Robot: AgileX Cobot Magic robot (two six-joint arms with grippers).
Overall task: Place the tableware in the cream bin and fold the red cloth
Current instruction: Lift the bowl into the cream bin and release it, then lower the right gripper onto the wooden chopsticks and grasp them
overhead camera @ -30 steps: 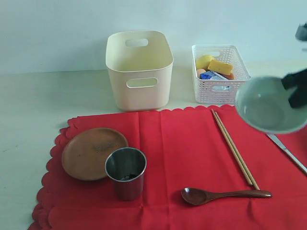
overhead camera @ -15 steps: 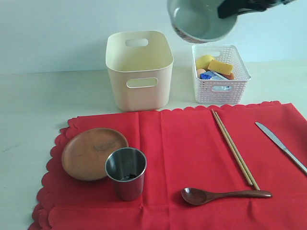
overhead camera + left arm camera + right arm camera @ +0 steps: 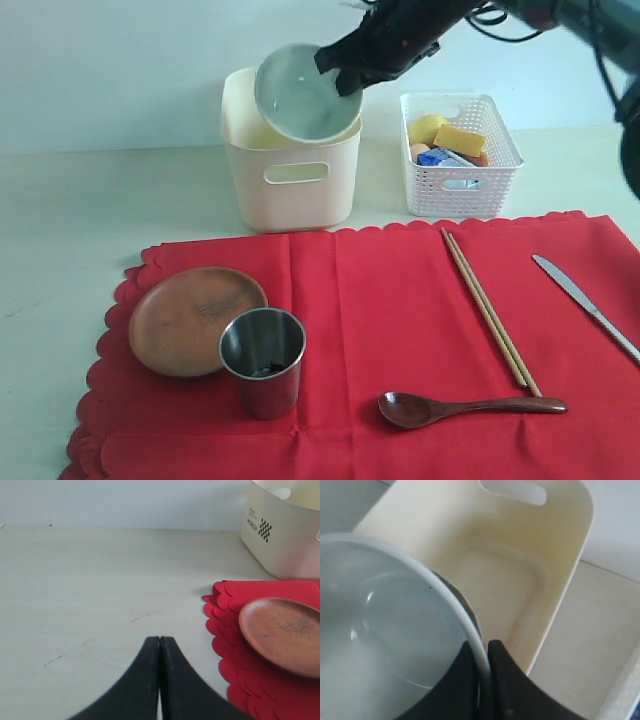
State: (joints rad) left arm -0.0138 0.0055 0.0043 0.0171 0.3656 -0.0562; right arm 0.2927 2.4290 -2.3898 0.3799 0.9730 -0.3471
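My right gripper (image 3: 345, 75) is shut on the rim of the bowl (image 3: 298, 92), which hangs tilted over the open top of the cream bin (image 3: 290, 185). The right wrist view shows the bowl (image 3: 380, 635) clamped in the gripper (image 3: 485, 647) above the bin's bare floor (image 3: 495, 575). On the red cloth (image 3: 400, 300) lie the brown plate (image 3: 185, 315), steel cup (image 3: 262, 358), wooden spoon (image 3: 465, 407), chopsticks (image 3: 488, 308) and knife (image 3: 585, 305). My left gripper (image 3: 160, 641) is shut on nothing, over bare table beside the cloth's edge (image 3: 220, 625) and the plate (image 3: 282, 632).
A white lattice basket (image 3: 458, 155) holding food stands right of the cream bin. Pale table (image 3: 100, 210) lies left of the cloth and behind it. The cream bin's corner (image 3: 280, 530) shows in the left wrist view.
The right arm swung the bowl from the right side, up over the basket, then left and down to the cream bin's mouth. Everything on the cloth stayed put.
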